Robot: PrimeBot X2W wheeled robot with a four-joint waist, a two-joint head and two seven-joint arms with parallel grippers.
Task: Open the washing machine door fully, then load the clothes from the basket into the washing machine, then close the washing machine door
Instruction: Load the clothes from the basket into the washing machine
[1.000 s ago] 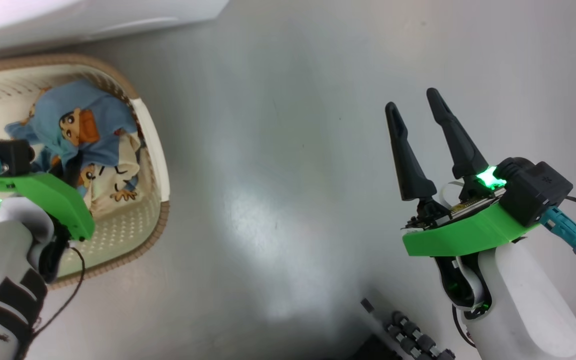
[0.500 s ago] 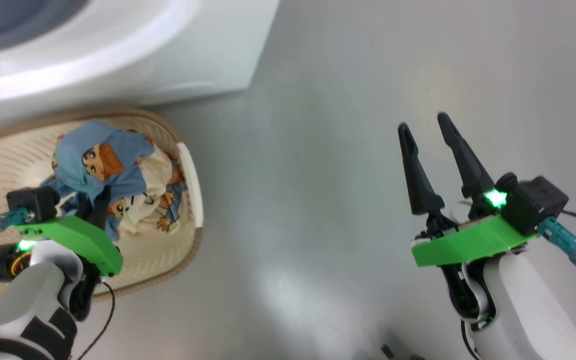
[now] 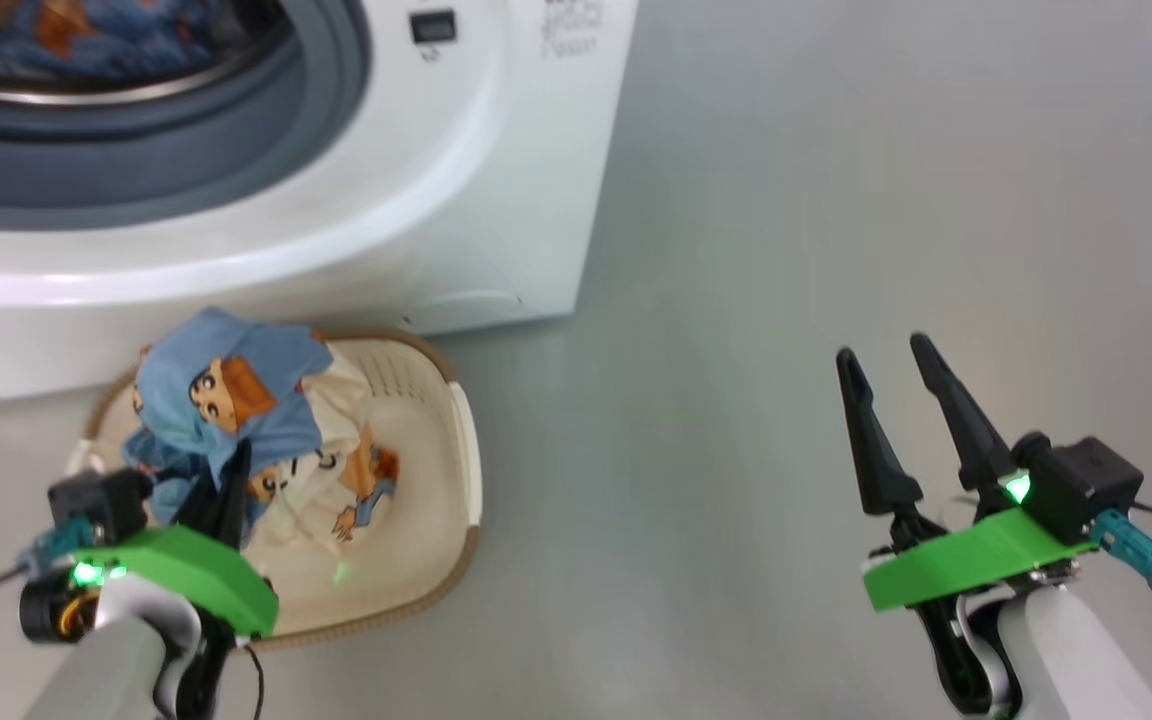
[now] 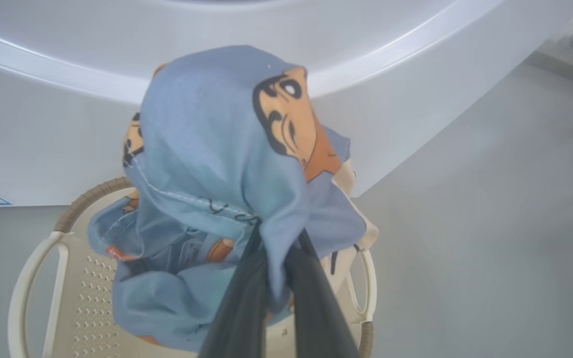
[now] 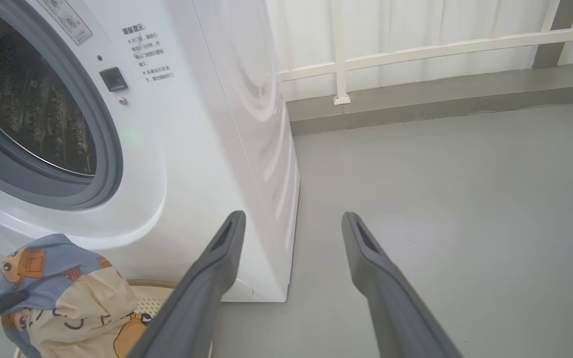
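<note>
Left wrist view: the left gripper [image 4: 277,237] has its two dark fingers pinched almost together on a fold of the clothes [image 4: 207,149]. They form a bundle of light blue fabric printed with orange-brown cartoon faces outlined in black, with cream cloth showing at its right edge. The bundle stands in a peak above the basket [image 4: 33,268], and its lower folds hang down into it. The basket is cream plastic with a perforated floor, looped side handles and a brown woven-look rim. It sits on the grey floor [image 3: 736,250] just in front of the washing machine [image 4: 43,139], a white front-loader. In the head view a grey-blue gasket [image 3: 266,130] rings the machine's open drum mouth. The right gripper [image 3: 881,350] hovers well apart over bare floor, fingers spread wide and empty.
</note>
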